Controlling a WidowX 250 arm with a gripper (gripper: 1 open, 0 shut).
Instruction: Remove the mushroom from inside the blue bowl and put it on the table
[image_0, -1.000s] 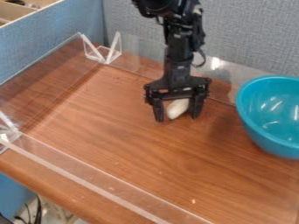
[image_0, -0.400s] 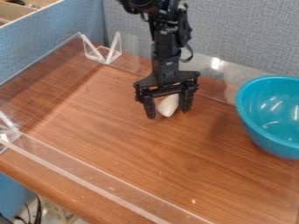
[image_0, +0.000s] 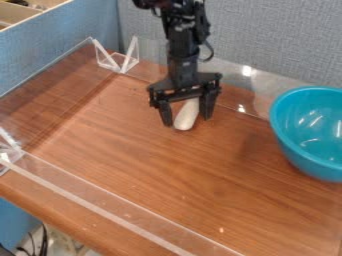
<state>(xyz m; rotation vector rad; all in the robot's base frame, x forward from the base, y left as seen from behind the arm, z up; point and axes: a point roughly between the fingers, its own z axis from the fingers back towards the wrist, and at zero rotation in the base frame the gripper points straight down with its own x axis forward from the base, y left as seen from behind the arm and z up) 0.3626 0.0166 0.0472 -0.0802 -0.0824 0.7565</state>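
Observation:
The mushroom (image_0: 186, 119), a small cream-white piece, lies on the reddish-brown table (image_0: 114, 150) left of the blue bowl (image_0: 310, 132). No red cap shows from this angle. My gripper (image_0: 186, 114) points straight down over the mushroom, with its dark fingers (image_0: 160, 116) close on either side of it. The jaws are partly open and I cannot tell whether a finger touches the mushroom. The turquoise bowl stands at the right edge and its glossy inside holds nothing that I can see.
Low clear acrylic walls edge the table on the left (image_0: 54, 78) and along the front (image_0: 114, 208). A small clear stand (image_0: 123, 57) sits at the back left corner. A blue partition rises behind the table.
The arm and gripper have shifted left and a little toward the back. The mushroom now shows further left too, still between the fingers. The bowl has not moved.

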